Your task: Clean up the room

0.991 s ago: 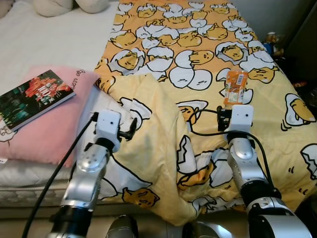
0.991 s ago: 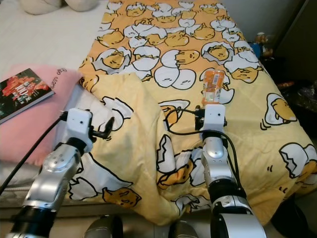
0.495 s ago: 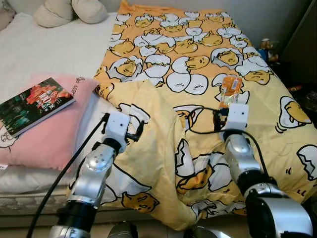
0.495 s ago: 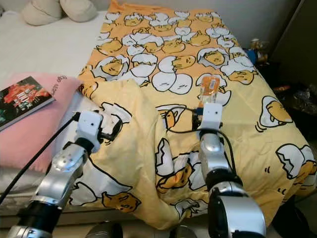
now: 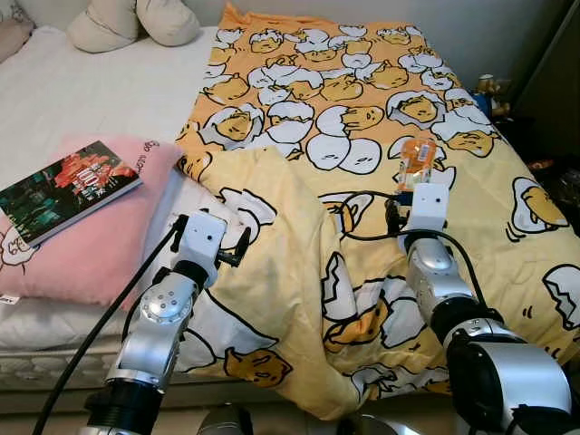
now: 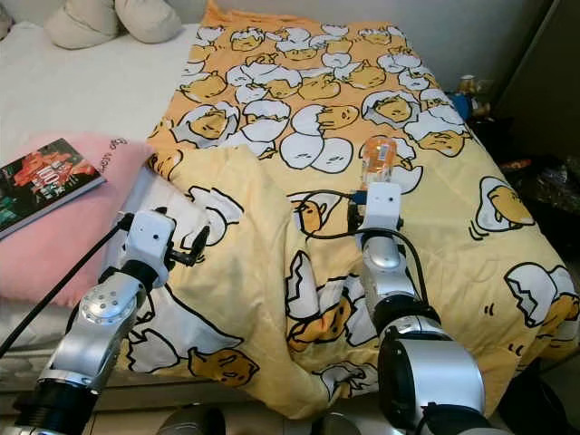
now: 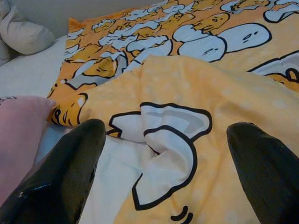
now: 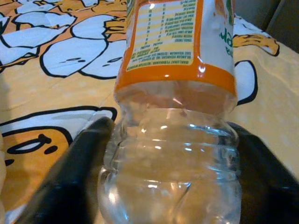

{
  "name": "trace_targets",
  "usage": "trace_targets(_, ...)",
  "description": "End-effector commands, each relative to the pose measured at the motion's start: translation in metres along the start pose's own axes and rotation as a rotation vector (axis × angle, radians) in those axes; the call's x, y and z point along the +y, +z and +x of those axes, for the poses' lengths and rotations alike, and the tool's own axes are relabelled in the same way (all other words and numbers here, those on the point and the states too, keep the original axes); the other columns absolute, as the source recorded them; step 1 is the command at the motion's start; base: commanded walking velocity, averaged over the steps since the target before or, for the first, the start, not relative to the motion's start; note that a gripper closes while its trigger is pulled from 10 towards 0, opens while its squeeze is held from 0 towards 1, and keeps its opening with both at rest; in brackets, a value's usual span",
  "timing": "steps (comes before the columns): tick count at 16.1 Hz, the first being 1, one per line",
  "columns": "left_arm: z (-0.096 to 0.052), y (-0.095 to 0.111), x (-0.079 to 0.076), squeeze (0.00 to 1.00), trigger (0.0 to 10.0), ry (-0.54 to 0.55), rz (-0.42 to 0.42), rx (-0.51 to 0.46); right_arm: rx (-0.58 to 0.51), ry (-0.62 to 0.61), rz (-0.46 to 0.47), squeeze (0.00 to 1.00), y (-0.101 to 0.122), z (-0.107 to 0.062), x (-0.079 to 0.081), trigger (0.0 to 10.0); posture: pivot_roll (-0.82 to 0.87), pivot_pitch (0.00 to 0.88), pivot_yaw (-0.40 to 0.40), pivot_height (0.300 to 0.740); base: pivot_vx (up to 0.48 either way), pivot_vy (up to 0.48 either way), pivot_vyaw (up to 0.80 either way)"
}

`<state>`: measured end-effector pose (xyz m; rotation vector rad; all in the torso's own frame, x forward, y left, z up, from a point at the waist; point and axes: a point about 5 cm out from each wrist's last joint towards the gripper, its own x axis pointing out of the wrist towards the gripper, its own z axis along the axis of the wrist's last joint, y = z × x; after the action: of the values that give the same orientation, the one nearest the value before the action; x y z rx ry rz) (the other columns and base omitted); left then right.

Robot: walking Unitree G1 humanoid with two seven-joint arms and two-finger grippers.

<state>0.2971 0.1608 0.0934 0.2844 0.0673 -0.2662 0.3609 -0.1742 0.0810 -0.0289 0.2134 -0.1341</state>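
A clear plastic bottle (image 5: 417,156) with an orange label is held over the yellow egg-patterned blanket (image 5: 299,118) on the bed's right half. My right gripper (image 8: 170,158) is shut on its lower body, with one black finger (image 8: 70,182) pressed against each side. My left gripper (image 5: 237,249) is open, hovering low over the blanket's folded-back corner (image 7: 163,126) at the bed's near left. Nothing lies between its fingers (image 7: 60,172).
A book (image 5: 63,186) lies on a pink pillow (image 5: 100,249) on the left of the white mattress. Two pale cushions (image 5: 136,23) sit at the bed's head. Small clutter (image 5: 494,86) stands beside the bed at the far right, by dark furniture.
The camera has tilted up, so more of the bed's head shows. My right gripper still holds the bottle, now a little more upright. My left arm has drawn back slightly to the left.
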Motion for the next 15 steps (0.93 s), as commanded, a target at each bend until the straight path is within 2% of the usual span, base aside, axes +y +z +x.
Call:
trace_targets(1,-0.0013,0.003,0.0002,0.0,10.0,-0.008,0.018,-0.017,0.017,0.0,0.007,1.0,0.004,0.0025,0.0034,10.0,0.01,0.0,0.026,0.74,0.0,0.0,0.0)
trace_targets(2,-0.0012,0.0032,0.0002,0.0,10.0,-0.009,0.018,-0.018,0.029,-0.008,-0.001,0.0,0.0023,0.0024,0.0014,10.0,0.01,0.0,0.027,0.74,0.0,0.0,0.0)
trace_targets(3,-0.0012,0.0032,-0.0005,0.0,10.0,-0.011,0.018,-0.018,0.029,-0.013,0.007,0.0,0.0025,0.0026,0.0,10.0,0.01,0.0,0.028,0.74,0.0,0.0,0.0)
trace_targets(4,-0.0012,0.0033,-0.0024,0.0,10.0,-0.017,0.017,-0.018,0.024,-0.013,0.032,1.0,0.0044,0.0034,-0.0012,10.0,0.01,0.003,0.03,0.74,0.0,0.0,0.0)
trace_targets(6,-0.0015,0.0033,-0.0037,0.0,10.0,-0.022,0.017,-0.018,0.02,-0.016,0.026,1.0,0.0059,0.0039,-0.002,10.0,0.01,0.008,0.031,0.74,0.0,0.0,0.0)
trace_targets(8,-0.0011,0.0035,-0.0041,0.0,10.0,-0.023,0.016,-0.019,0.016,0.017,0.045,1.0,0.0065,0.004,0.0006,0.0,0.01,0.011,0.027,0.74,0.0,0.0,0.0)
trace_targets(9,-0.0009,0.0036,-0.0039,0.0,10.0,-0.021,0.016,-0.019,0.019,0.017,0.048,1.0,0.0064,0.004,0.0014,0.0,0.01,0.012,0.026,0.74,0.0,0.0,0.0)
trace_targets(10,-0.0007,0.0032,-0.0034,0.0,10.0,-0.018,0.016,-0.017,0.034,0.014,0.043,0.88,0.0051,0.004,0.0021,0.0,0.01,0.012,0.025,0.74,0.0,0.0,0.0)
trace_targets(11,-0.0006,0.0032,-0.0033,0.0,10.0,-0.018,0.016,-0.017,0.049,0.015,0.046,0.0,0.0033,0.0038,0.0024,0.0,0.01,0.015,0.024,0.74,0.0,0.0,0.0)
trace_targets(12,-0.0007,0.0033,-0.0033,0.0,10.0,-0.017,0.016,-0.017,0.07,0.003,0.044,0.0,0.0005,0.0034,0.0015,0.0,0.01,0.015,0.024,0.74,0.0,0.0,0.0)
trace_targets(13,-0.001,0.0034,-0.0032,0.0,10.0,-0.017,0.017,-0.017,0.081,0.002,0.046,0.0,-0.0013,0.003,0.0018,6.0,0.01,0.019,0.024,0.74,0.0,0.0,0.0)
trace_targets(14,-0.0037,0.0045,-0.0025,0.0,10.0,-0.018,0.022,-0.019,0.078,0.025,0.084,0.0,0.0005,0.0035,0.0056,10.0,0.03,0.04,0.035,0.74,0.0,0.0,0.0)
trace_targets(15,-0.0073,0.0055,-0.0019,0.0,10.0,-0.021,0.025,-0.021,0.072,0.028,0.109,0.0,0.0034,0.0044,0.0065,10.0,0.04,0.059,0.04,0.74,0.0,0.0,0.0)
